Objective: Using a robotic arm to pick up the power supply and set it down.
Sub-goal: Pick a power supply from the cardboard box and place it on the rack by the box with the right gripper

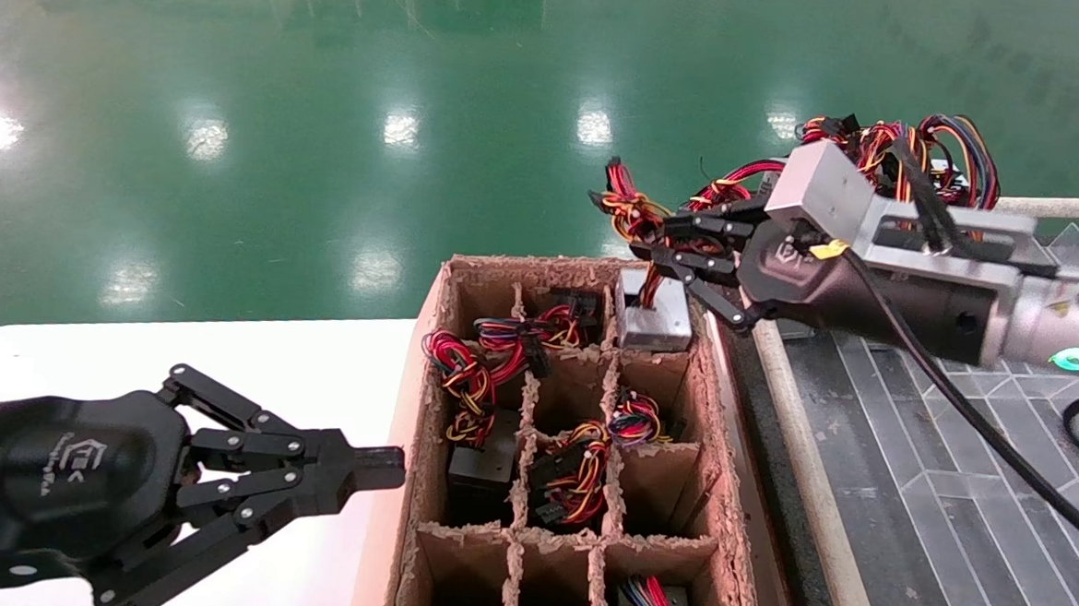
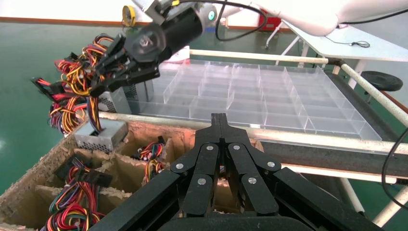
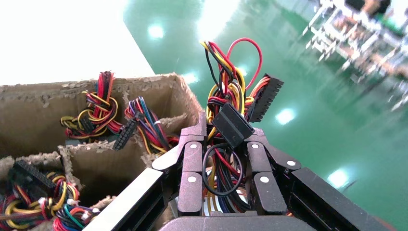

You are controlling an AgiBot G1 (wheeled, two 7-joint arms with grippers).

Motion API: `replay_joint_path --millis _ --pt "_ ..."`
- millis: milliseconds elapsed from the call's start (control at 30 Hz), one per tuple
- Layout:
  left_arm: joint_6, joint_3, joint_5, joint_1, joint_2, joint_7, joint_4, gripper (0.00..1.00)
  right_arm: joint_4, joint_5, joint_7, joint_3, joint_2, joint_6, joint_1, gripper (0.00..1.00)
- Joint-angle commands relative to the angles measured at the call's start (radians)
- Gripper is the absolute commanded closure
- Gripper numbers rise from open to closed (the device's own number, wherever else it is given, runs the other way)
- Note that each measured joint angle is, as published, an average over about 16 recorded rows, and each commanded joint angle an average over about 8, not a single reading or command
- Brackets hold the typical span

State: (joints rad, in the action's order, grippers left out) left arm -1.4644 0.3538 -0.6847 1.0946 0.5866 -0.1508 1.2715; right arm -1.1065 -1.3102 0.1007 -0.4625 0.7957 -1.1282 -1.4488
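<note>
The power supply [image 1: 654, 320] is a small grey metal box with a perforated side [image 2: 103, 135]. It stands in the far right cell of the cardboard box [image 1: 431, 399], and its top rises above the dividers. Its red, yellow and orange wire bundle [image 3: 231, 96] runs up between the fingers of my right gripper [image 1: 658, 240]. That gripper is shut on the wires just above the unit, as the right wrist view [image 3: 226, 130] also shows. My left gripper [image 1: 383, 468] is shut on nothing and is parked over the white table, left of the box.
Other cells of the cardboard box hold black-topped units [image 1: 485, 457] and tangled wire bundles [image 1: 577, 471]. A clear compartment tray [image 2: 269, 96] lies beyond a white rail [image 1: 800, 446] to the right of the box. The white table [image 1: 223, 351] lies to the left.
</note>
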Motion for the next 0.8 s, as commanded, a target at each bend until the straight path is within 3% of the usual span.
replay_joint_path --millis 33,400,800 --pt "0.000 0.000 0.000 0.000 0.000 0.000 0.000 1.00 -0.033 -0.004 -0.012 0.003 -0.013 -0.009 -0.015 1.00" --pt "0.000 0.000 0.000 0.000 0.000 0.000 0.000 1.00 -0.181 -0.133 -0.125 0.003 -0.061 -0.025 -0.174 1.00" --pt "0.000 0.000 0.000 0.000 0.000 0.000 0.000 1.00 -0.233 -0.176 -0.203 0.045 -0.116 0.011 -0.245 1.00"
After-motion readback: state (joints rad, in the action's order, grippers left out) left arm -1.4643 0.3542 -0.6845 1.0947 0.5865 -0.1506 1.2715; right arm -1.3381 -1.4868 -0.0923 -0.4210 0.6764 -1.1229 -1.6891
